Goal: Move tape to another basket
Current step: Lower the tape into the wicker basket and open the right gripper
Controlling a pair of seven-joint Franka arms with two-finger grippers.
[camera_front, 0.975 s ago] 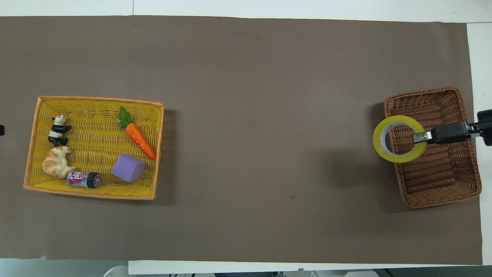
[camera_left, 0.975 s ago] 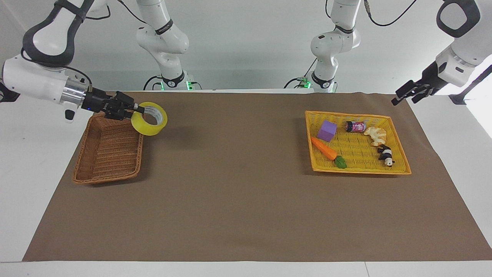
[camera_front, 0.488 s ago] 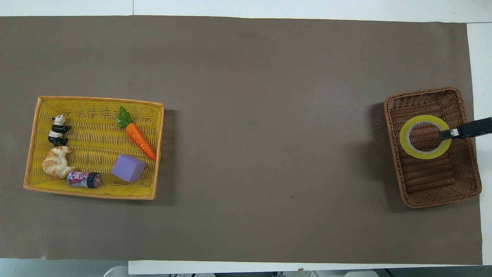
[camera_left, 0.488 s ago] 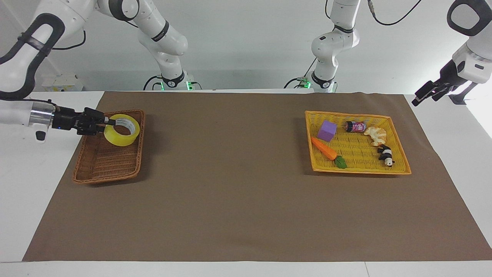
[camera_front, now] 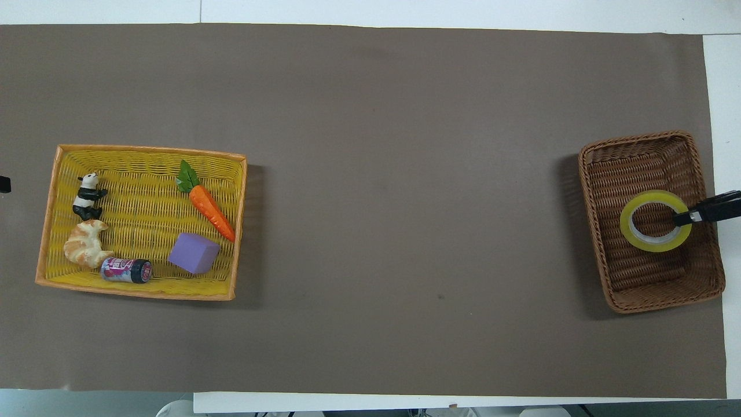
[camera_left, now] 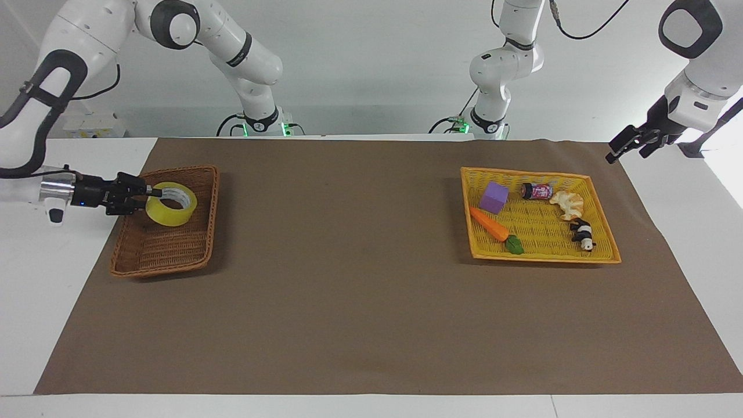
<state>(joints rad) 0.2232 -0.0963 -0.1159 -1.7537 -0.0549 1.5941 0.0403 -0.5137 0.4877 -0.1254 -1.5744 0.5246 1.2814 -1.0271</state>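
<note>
The yellow tape (camera_left: 169, 215) is held above the brown wicker basket (camera_left: 161, 269), in the half nearer to the robots, at the right arm's end of the table. My right gripper (camera_left: 152, 190) reaches in over the basket's outer rim and is shut on the tape's wall. In the overhead view the tape (camera_front: 627, 223) shows over the basket (camera_front: 660, 304), with the right gripper (camera_front: 681, 218) at its edge. My left gripper (camera_left: 617, 150) waits in the air over the white table at the left arm's end; only a tip (camera_front: 3, 184) shows in the overhead view.
A bright yellow basket (camera_left: 540, 258) at the left arm's end holds a purple cube (camera_left: 494, 197), a carrot (camera_left: 490, 225), a croissant (camera_left: 567, 204), a panda (camera_left: 582, 234) and a small can (camera_left: 537, 190). Brown mat (camera_left: 360, 278) covers the table.
My right gripper carried the tape from over the basket's inner rim outward and down above the basket. My left arm shifted a little, still raised at its end.
</note>
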